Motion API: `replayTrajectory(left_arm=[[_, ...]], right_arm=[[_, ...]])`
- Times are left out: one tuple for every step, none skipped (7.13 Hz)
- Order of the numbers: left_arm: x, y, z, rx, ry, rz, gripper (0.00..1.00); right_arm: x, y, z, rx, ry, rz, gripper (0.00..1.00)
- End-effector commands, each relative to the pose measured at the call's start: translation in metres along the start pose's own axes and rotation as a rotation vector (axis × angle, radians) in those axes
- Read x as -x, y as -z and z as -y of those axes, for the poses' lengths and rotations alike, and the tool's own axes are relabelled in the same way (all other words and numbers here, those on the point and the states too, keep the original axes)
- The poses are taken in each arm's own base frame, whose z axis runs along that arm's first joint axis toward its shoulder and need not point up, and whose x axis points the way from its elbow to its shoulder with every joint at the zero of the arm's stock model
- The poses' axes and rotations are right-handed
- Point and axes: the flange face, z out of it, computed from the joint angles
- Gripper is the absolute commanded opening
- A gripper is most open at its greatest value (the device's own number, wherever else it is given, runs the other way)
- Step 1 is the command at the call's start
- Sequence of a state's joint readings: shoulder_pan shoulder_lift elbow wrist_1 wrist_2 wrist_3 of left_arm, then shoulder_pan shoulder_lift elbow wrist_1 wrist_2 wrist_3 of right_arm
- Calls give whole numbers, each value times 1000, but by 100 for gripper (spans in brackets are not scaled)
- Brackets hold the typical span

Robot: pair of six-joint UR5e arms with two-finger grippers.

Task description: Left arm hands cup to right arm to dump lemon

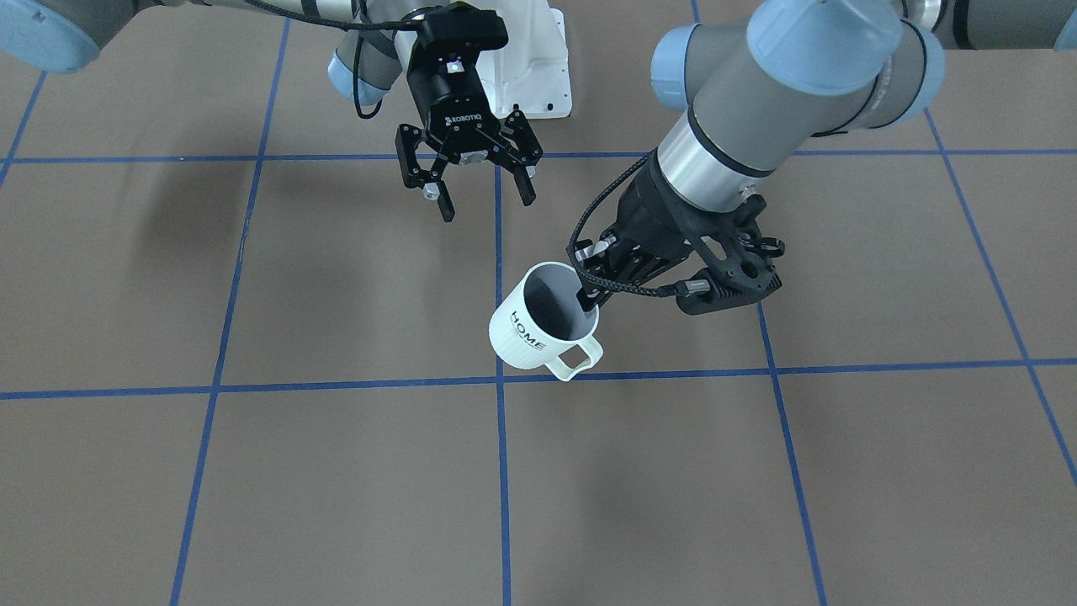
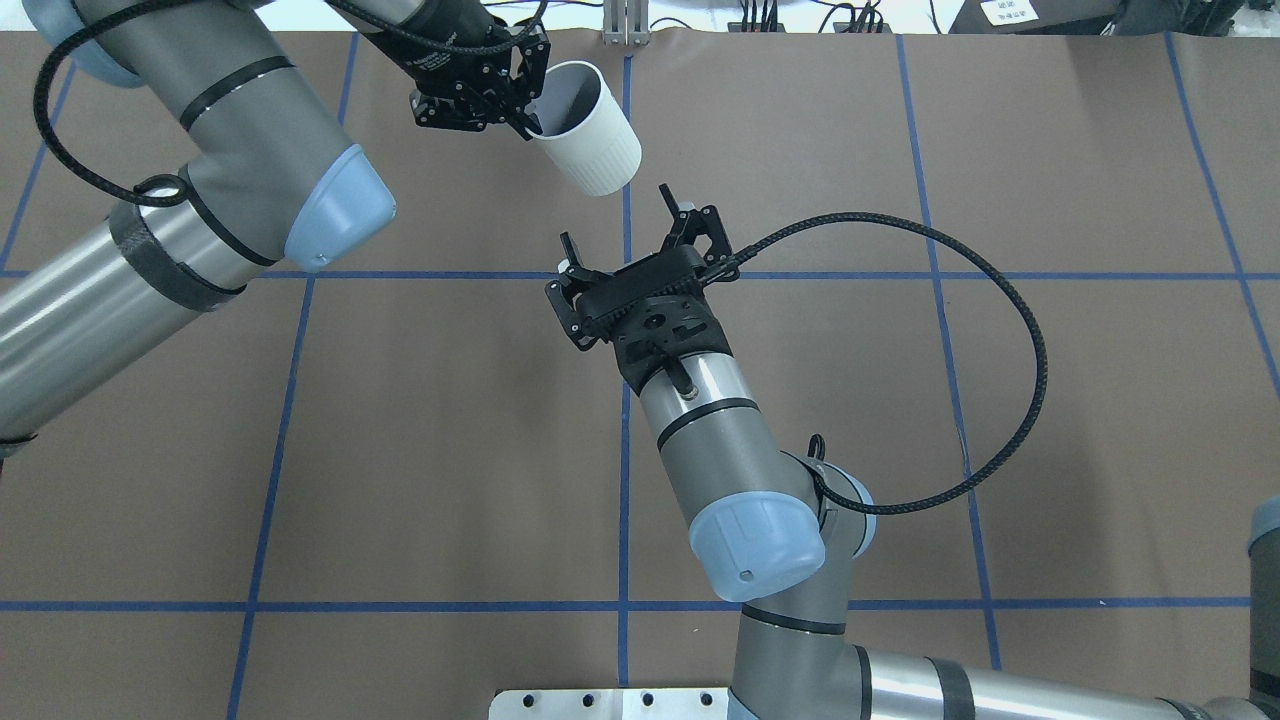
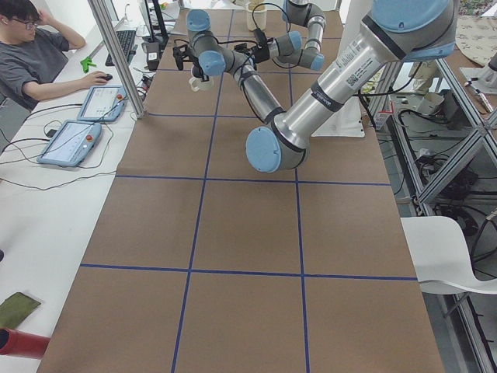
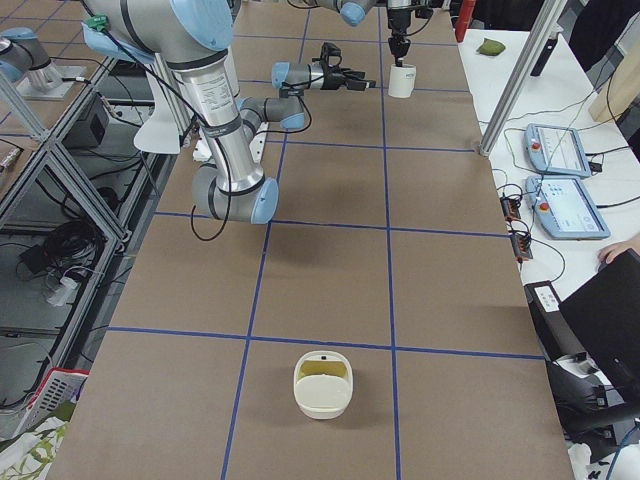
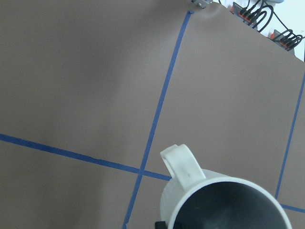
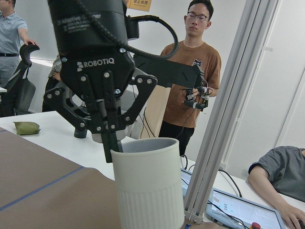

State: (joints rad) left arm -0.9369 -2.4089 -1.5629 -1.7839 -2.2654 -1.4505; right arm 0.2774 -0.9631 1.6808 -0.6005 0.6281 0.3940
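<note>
**Front-facing:** The left tool (image 1: 586, 296) is clamped on the rim of the white "HOME" cup (image 1: 538, 332), with one finger inside and the handle turned toward the operators' side. The right tool (image 1: 486, 204) hangs nearby, its fingers spread and empty. The hand-over looks about to begin.

**Overhead:** The right tool faces the cup's ribbed wall, near it but not touching. Next it needs to close that gap and grip the body below the rim, clear of the left finger, before the left tool lets go.

**Left wrist:** The grey inside of the cup shows no lemon; it may lie deeper.

**Right side:** A white tub (image 4: 322, 385) sits on the desk (image 4: 330, 290), well apart from both arms. The cup's base is clear of the desk.

**Right wrist:** A metal post (image 6: 224, 119) and an onlooker (image 6: 190, 62) stand behind the cup, not between the tools.
</note>
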Motion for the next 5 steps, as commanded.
replayTrajectory(left_arm=[[6,9,13,-21,-11,5,0],[28,8,25,-30,-29,26,0],[54,10,38,-39,-49,44,0],[84,12,41,-40,-74,60,0],[117,17,43,-44,-92,76,0]], right_arm=[[-40,-21,-9,23,-82,1,99],[-63,-36,-10,45,-127,15,99],[-84,-56,-7,99,-130,6,99],[-114,-84,6,210,-170,3,99],[-141,-98,15,306,-163,11,99]])
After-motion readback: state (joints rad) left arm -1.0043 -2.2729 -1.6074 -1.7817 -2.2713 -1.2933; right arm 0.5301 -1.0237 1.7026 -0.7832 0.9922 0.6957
